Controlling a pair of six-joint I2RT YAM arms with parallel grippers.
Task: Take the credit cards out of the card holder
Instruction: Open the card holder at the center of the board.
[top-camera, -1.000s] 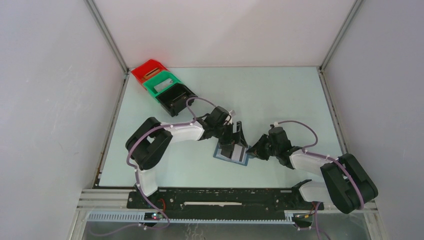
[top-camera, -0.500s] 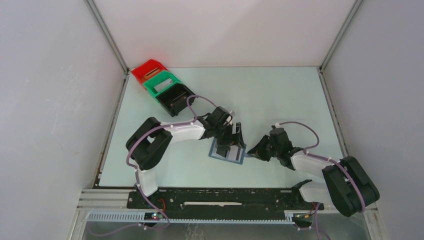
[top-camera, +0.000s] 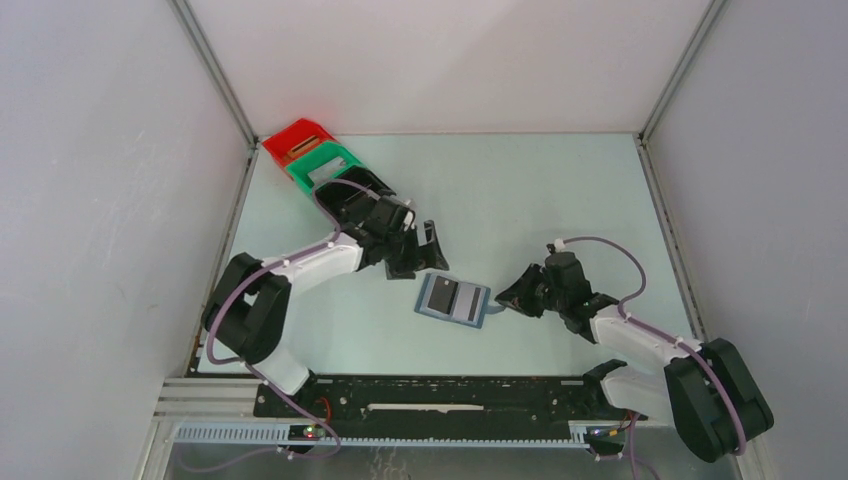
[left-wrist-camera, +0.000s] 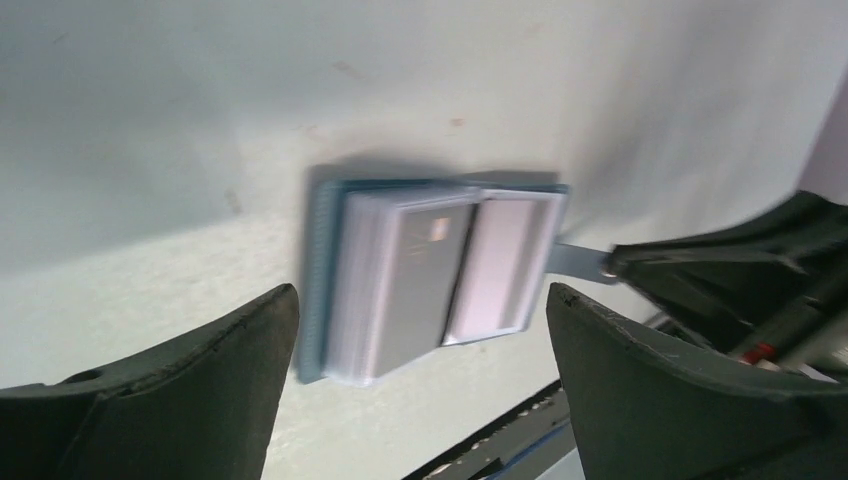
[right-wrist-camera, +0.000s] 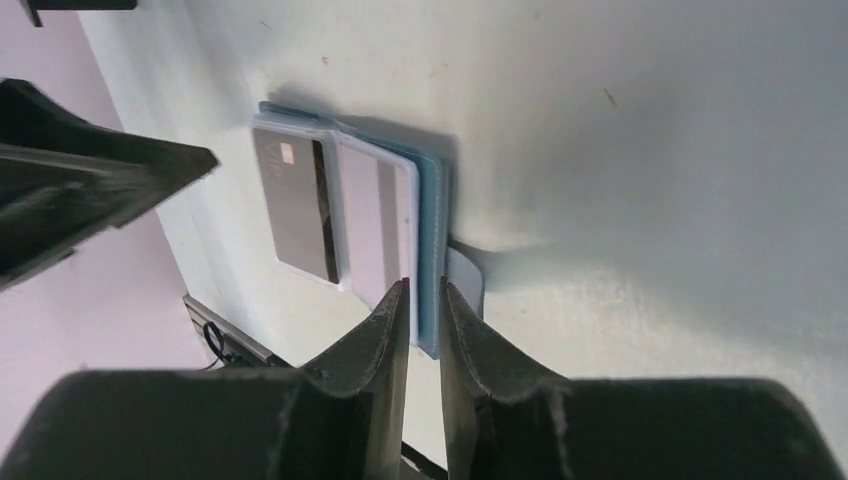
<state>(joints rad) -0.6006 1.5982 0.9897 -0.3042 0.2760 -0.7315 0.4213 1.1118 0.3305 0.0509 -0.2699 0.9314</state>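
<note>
The blue card holder (top-camera: 427, 309) lies open and flat on the table. A silvery grey card (top-camera: 441, 293) with a dark stripe lies on its left panel and a paler card (top-camera: 468, 301) on its right panel. Both show in the right wrist view: the grey card (right-wrist-camera: 292, 205) and the paler card (right-wrist-camera: 375, 225). No near-black card shows. My left gripper (top-camera: 420, 255) is open and empty, up and left of the holder; in its wrist view the holder (left-wrist-camera: 318, 280) lies between and beyond its fingers. My right gripper (top-camera: 503, 298) is closed at the strap tab, just off the holder's blue right edge (right-wrist-camera: 431, 250).
Red (top-camera: 295, 135), green (top-camera: 326, 160) and black (top-camera: 352, 190) bins stand in a row at the back left, just behind my left arm. A pale strap tab (right-wrist-camera: 466, 280) sticks out of the holder's right edge. Walls enclose the table on three sides.
My left gripper has lifted off the card holder and drawn back up-left toward the bins. The holder slid slightly left and now lies uncovered and open. My right gripper stayed by its right edge.
</note>
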